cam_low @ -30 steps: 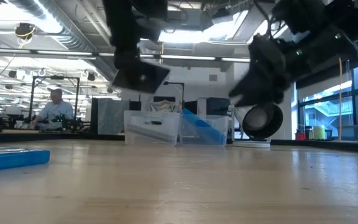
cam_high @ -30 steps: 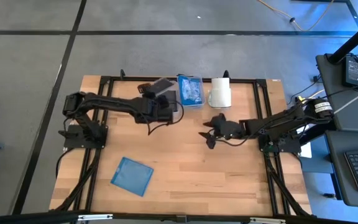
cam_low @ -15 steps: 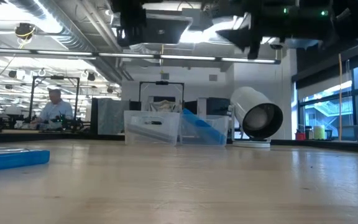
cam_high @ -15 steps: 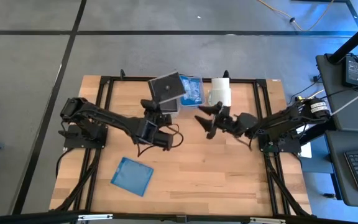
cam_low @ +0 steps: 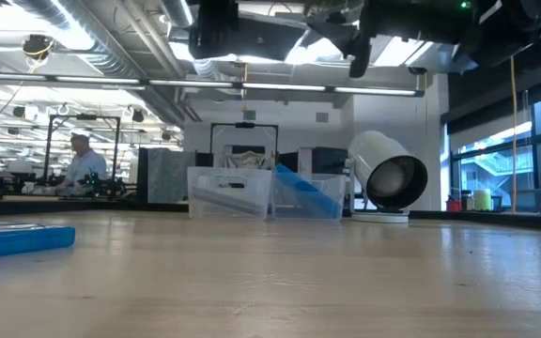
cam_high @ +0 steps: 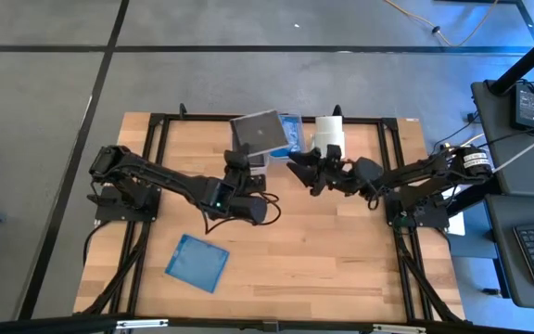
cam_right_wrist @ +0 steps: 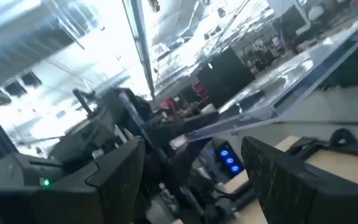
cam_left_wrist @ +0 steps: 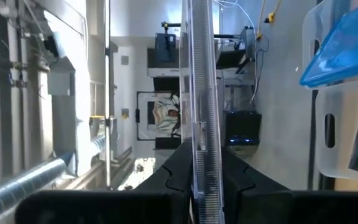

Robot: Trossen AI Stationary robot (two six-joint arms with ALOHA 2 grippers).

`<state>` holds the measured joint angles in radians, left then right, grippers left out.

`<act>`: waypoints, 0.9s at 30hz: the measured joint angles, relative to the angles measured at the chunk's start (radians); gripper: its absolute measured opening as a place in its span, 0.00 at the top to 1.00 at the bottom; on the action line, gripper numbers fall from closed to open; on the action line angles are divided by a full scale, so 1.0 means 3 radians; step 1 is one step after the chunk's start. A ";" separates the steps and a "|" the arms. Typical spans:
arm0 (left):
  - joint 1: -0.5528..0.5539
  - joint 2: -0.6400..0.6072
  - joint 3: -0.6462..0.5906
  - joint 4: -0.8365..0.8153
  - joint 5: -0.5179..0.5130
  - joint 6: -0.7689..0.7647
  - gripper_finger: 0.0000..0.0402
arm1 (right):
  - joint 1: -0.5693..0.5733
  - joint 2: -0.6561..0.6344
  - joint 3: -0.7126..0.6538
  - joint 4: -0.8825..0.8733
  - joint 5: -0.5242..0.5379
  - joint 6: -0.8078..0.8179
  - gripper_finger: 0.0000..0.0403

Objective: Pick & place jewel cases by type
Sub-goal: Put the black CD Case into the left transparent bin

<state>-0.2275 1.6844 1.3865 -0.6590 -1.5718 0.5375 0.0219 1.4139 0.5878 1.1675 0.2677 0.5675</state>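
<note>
High view, left to right: blue case point(cam_high: 197, 263) lies flat near the desk's point(cam_high: 341, 250) front-left corner, well apart from both arms. Left gripper point(cam_high: 245, 160) is raised over mid-desk toward the back edge, jaws clamped on one edge of a grey case point(cam_high: 257, 130); the case sticks out flat toward the back edge, over the bins point(cam_high: 284, 139). Left wrist view confirms it: case point(cam_left_wrist: 199, 93) seen edge-on between the two fingers point(cam_left_wrist: 173, 168), gripped only at its rim. Blue case point(cam_left_wrist: 347, 43) leans inside one bin point(cam_left_wrist: 334, 124). Right gripper point(cam_high: 302, 173) is just beside the held case, jaws wide apart and empty, pointing at it; right wrist view shows the case point(cam_right_wrist: 291, 93) close ahead, tilted across the gap. White roll point(cam_high: 329, 137) lies at the back edge, right of the bins. Low view: bins point(cam_low: 266, 194) and roll point(cam_low: 386, 176) at the far edge, blue case point(cam_low: 17, 239) at left.

Judged step: looks like a handover or regrasp in mid-air, or a drop into a bin.

Risks:
- Thin rim grip on slick plastic; any nudge from the right jaws could pivot or slip the case and drop it outside the bins.
- Left letting go before the right has closed would mean a fall.
- Grippers are close, so collision is possible.
- Wrong bin: the blue bin sits right beside the target.
- A low right arm could knock the roll.
</note>
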 joint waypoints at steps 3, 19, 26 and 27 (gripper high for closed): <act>0.0000 0.0000 -0.0001 0.0234 0.0001 0.0481 0.92 | -0.0002 0.0000 0.0010 -0.0066 0.0001 0.0432 0.32; -0.0094 -0.0001 -0.0003 0.0704 -0.0012 0.1734 0.92 | -0.0052 -0.0007 0.0010 -0.0196 -0.0014 0.1240 0.32; -0.0093 0.0000 -0.0004 0.0689 0.0005 0.2007 0.92 | -0.0052 -0.0011 0.0010 -0.0374 0.0005 0.1235 0.32; -0.0093 0.0000 -0.0004 0.0692 0.0005 0.2028 0.92 | -0.0052 -0.0011 0.0010 -0.0376 0.0016 0.1235 0.32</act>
<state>-0.2554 1.6844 1.3853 -0.4514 -1.5703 1.1458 0.0063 1.4105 0.5907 1.0548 0.2724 0.9379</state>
